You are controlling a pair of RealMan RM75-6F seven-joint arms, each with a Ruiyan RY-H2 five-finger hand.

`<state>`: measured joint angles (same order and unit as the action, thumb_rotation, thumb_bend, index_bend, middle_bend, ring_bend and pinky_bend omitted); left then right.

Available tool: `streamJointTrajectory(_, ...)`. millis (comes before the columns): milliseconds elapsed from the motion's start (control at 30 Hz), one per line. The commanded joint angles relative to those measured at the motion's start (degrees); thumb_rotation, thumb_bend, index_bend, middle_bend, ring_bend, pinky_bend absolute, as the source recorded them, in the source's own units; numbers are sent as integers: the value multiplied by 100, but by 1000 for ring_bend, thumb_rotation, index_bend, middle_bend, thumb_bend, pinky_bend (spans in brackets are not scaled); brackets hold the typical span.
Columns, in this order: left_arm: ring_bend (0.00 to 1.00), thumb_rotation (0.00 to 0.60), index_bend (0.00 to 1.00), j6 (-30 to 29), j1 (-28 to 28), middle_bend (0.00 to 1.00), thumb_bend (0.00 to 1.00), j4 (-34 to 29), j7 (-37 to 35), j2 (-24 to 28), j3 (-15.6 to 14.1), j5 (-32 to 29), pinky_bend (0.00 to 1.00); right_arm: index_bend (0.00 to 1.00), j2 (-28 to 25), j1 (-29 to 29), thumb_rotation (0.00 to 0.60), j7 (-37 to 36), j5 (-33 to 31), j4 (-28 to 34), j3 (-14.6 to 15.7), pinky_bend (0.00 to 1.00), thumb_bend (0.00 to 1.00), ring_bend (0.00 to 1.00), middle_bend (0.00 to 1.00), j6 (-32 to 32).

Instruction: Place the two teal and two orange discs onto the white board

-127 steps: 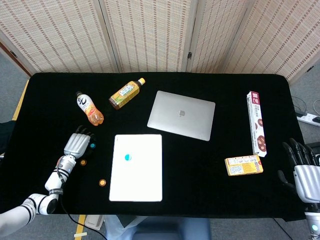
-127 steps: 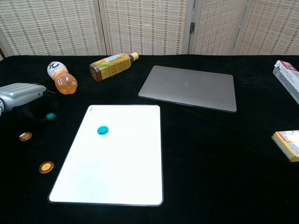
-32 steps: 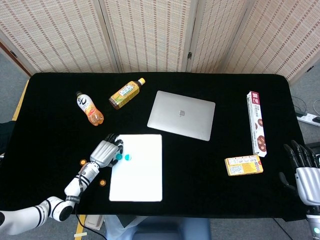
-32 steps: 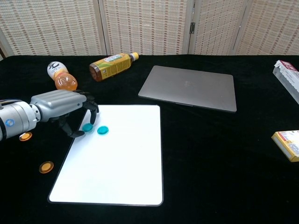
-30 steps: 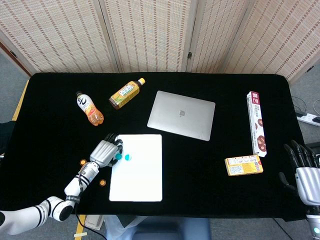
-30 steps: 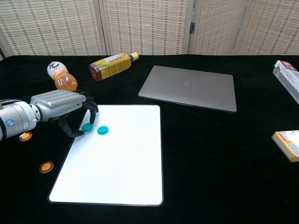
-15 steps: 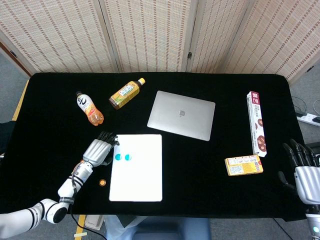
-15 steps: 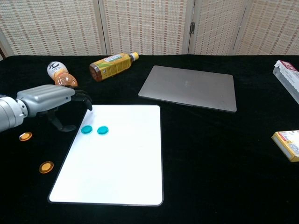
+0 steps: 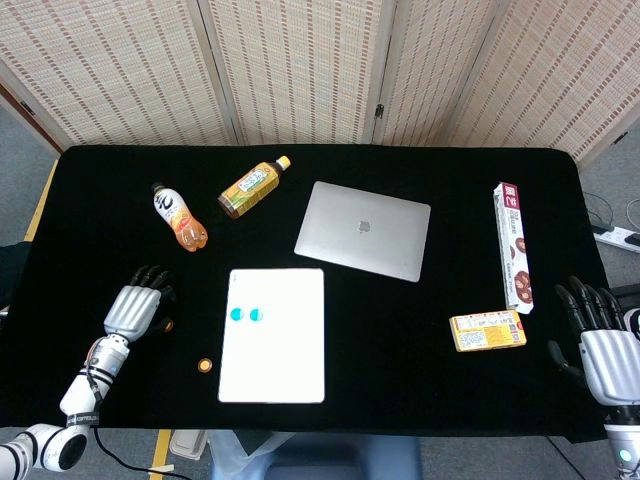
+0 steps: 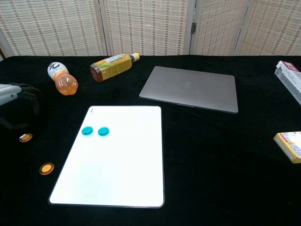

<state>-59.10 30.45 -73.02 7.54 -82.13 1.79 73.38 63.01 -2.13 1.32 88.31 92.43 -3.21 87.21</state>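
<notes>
Two teal discs (image 9: 238,314) (image 9: 255,314) lie side by side on the white board (image 9: 275,345), near its upper left; in the chest view they are the discs (image 10: 86,131) (image 10: 103,131) on the board (image 10: 117,165). One orange disc (image 9: 205,365) (image 10: 46,168) lies on the black cloth left of the board. Another orange disc (image 9: 167,324) (image 10: 25,137) lies beside my left hand (image 9: 133,305) (image 10: 16,101), which hovers open and empty just above it. My right hand (image 9: 598,335) stays open at the table's right edge.
Two drink bottles (image 9: 179,216) (image 9: 252,186) lie at the back left. A closed silver laptop (image 9: 363,230) sits behind the board. A long biscuit box (image 9: 515,246) and a small yellow box (image 9: 487,331) lie at the right.
My left hand set the second teal disc on the board beside the first, let go, and has drawn back left to the orange disc. The right hand has not moved.
</notes>
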Motion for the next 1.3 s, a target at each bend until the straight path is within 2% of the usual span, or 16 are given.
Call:
streamJointTrajectory(33,6,600,440,35,-81,166,394,157,-77,-78,-76,12,0,0,2,-8,600,8,12,1,4,0,426,0,0,-5)
streamJointTrajectory(500,6,600,439,222,-261,166,394,734,-264,-412,-123,11,0,0,-23,40,600,28,13,37,28,0,426,0,0,70)
streamJointTrajectory(1100,6,600,447,288,-288,166,394,780,-428,-488,-45,165,0,0,-39,54,600,66,16,75,31,0,427,0,0,98)
streamJointTrajectory(1300,6,600,483,317,-300,166,394,847,-415,-526,-34,171,0,0,-34,58,600,75,-1,82,35,0,427,0,0,87)
